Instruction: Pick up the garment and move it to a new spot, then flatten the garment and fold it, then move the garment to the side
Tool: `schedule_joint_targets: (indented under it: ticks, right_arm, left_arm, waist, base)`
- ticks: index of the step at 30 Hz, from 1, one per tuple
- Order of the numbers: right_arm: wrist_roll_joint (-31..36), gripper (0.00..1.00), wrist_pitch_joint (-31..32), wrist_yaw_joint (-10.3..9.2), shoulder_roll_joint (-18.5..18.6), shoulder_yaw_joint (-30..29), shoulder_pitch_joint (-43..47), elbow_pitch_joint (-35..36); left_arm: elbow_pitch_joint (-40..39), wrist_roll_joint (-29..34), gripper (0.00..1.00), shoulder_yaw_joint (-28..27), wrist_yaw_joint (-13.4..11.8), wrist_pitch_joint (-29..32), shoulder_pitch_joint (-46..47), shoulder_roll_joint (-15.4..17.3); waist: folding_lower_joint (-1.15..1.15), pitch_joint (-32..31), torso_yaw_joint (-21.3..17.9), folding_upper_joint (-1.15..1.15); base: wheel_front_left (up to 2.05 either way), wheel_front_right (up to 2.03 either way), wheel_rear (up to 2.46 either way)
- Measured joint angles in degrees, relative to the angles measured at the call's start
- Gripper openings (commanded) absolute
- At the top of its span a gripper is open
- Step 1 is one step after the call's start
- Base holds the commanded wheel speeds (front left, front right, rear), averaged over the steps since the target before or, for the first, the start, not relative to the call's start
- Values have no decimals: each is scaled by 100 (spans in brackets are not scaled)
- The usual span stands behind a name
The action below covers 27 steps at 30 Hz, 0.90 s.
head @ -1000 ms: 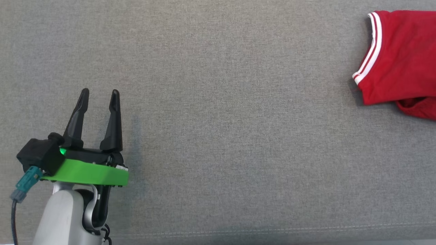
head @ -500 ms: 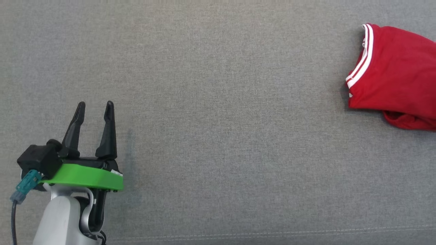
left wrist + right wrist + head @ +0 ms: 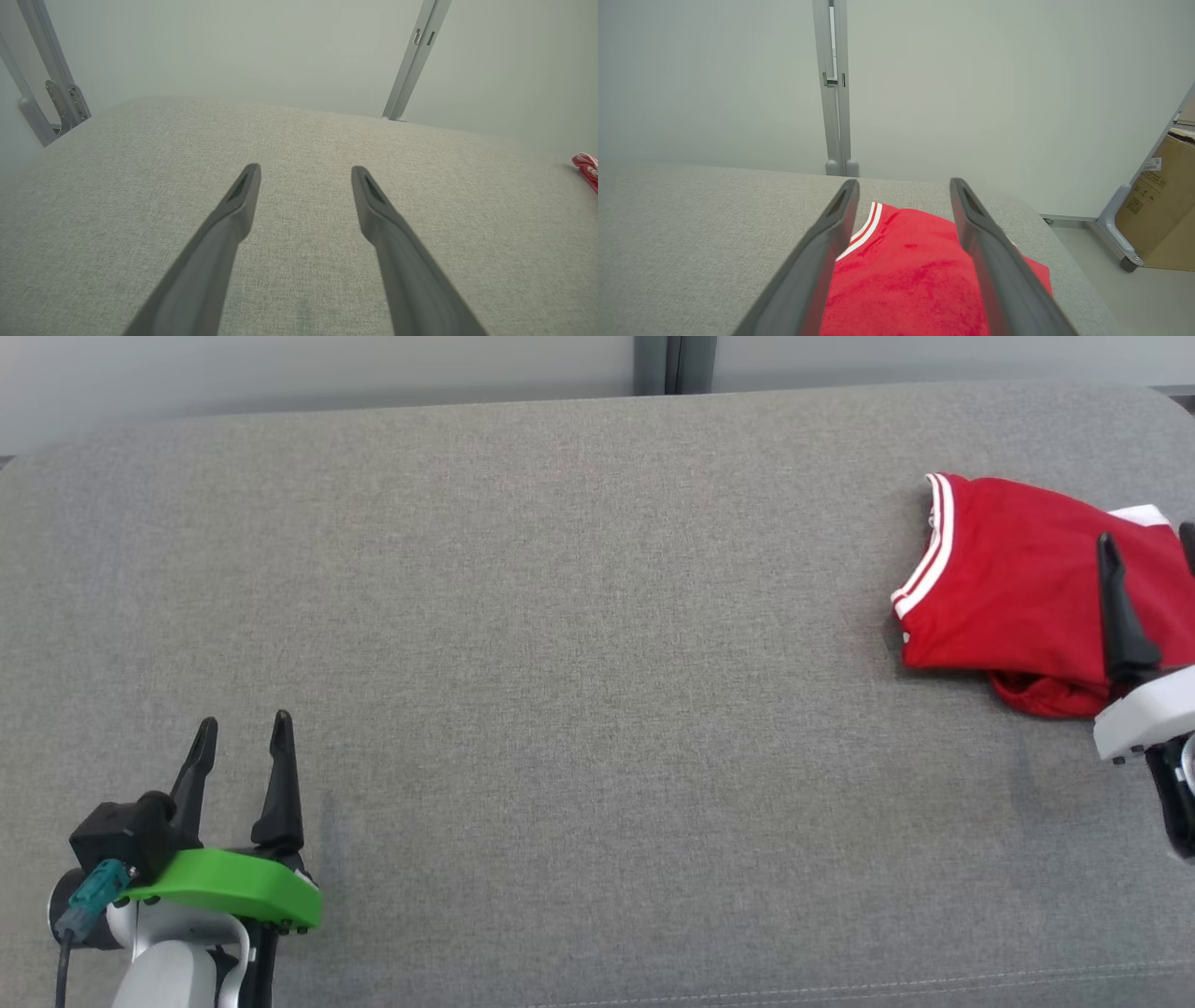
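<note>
- My left gripper [image 3: 245,722] has its two long dark fingers spread apart with nothing between them. It sits low at the near left of the head view, over bare cloth.
- My right gripper [image 3: 903,182] also has its fingers wide apart and grips nothing. In the right wrist view the garment shows through the gap below them. I cannot tell whether the tips touch it.
- The red garment with white-striped trim [image 3: 1008,588] lies folded into a compact bundle at the far right of the surface. Its striped edge faces left and a looser red fold shows along its near side. It is well apart from my left gripper.
- The wide grey woven upholstered surface [image 3: 597,635] carries the garment. A line of pale stitching [image 3: 840,980] runs along its near edge, and its far corners are rounded.
- Behind the surface stands a plain pale wall [image 3: 714,84], divided by an upright grey metal post [image 3: 834,84].
- Off the right end, on the floor, a brown cardboard box [image 3: 1164,210] stands beside a grey frame leg with a small wheel [image 3: 1122,242]. I cannot tell what the box holds.
</note>
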<state>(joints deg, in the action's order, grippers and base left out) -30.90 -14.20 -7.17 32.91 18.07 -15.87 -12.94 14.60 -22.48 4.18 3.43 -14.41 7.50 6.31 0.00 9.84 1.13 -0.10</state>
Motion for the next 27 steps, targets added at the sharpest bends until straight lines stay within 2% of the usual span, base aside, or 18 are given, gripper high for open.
schedule_joint_targets:
  ticks: [4, 10, 14, 18, 19, 27]
  right_arm:
    - [90, 100, -62, 0, -286, -36, 408, -187]
    - [276, 100, -57, 0, -689, -291, 943, -374]
    - [455, 100, -56, 0, -947, -253, 1096, -355]
    - [679, 100, -55, 0, -1033, -449, 1232, -352]
    - [684, 0, -56, 1, -1072, -493, 1287, -355]
    - [632, 0, -10, 11, -1571, -334, 1590, -683]
  left_arm:
    - [135, 112, 100, -11, -97, 0, -126, 31]
    - [287, 266, 100, 51, -102, 0, -242, 88]
    - [330, 287, 100, 0, -144, 0, -406, 180]
    - [353, 303, 100, 1, -143, 0, -411, 180]
    - [366, 304, 0, 7, -143, 0, -414, 175]
    - [742, 271, 0, 35, -143, 74, -594, -65]
  waist:
    - [0, -211, 3, 0]
    - [0, -466, 62, 0]
    - [0, -567, 118, 0]
    - [0, -620, 173, 0]
    - [0, -628, 192, 0]
    - [0, -631, 189, 0]
  base:
    - [0, 0, 0]
    - [0, 0, 0]
    - [0, 0, 0]
    - [0, 0, 0]
    - [0, 0, 0]
    - [0, 0, 0]
